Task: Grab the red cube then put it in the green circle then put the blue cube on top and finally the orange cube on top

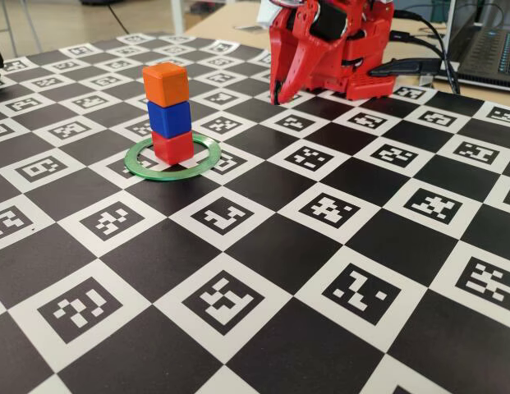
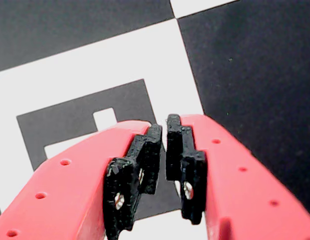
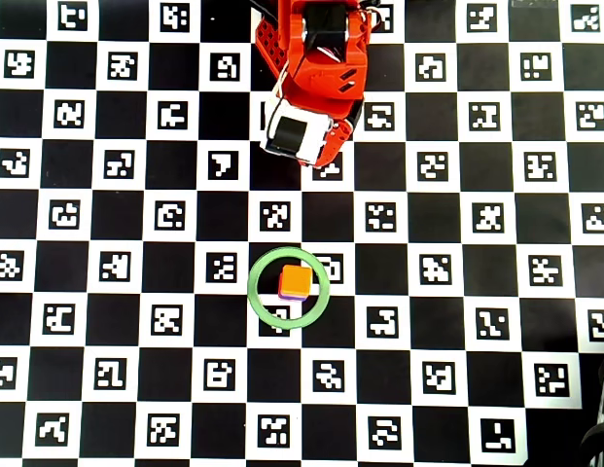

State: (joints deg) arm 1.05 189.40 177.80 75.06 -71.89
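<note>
- Red cube (image 1: 173, 147) sits at the bottom of a three-cube stack in the fixed view, inside the green circle (image 1: 148, 170), resting on the table (image 1: 337, 271). It is matte, darker than the top cube, with rounded edges.
- The blue cube (image 1: 169, 118) stands on it and the orange cube (image 1: 165, 84) on that; each is turned slightly against the one below, so the stack looks a little staggered.
- The green circle is a thin flat ring; its far arc is hidden behind the stack.
- The gripper (image 1: 277, 100) hangs at the back of the table, well apart from the stack, its red tip pointing down close to the checkered surface. The arm's top is cut off by the frame, and from this side I cannot tell how the jaws stand.
- A laptop (image 1: 489, 49) is cut off at the top right corner.
- In the wrist view the gripper (image 2: 163, 131) fills the lower half: two red fingers (image 2: 70, 190) with black pads nearly meeting at the tips, only a thin slit between them, nothing pinched.
- Behind it lies a white square with a black marker and a black square to the right; no cube shows here.
- In the overhead view only the orange cube (image 3: 297, 281) is plain, inside the green circle (image 3: 263, 304) near the centre of the table (image 3: 477, 321).
- A sliver of darker colour peeks out at its lower left edge; the red cube is covered from above.
- The arm (image 3: 316, 68) lies at the top centre and hides its own fingertips.
</note>
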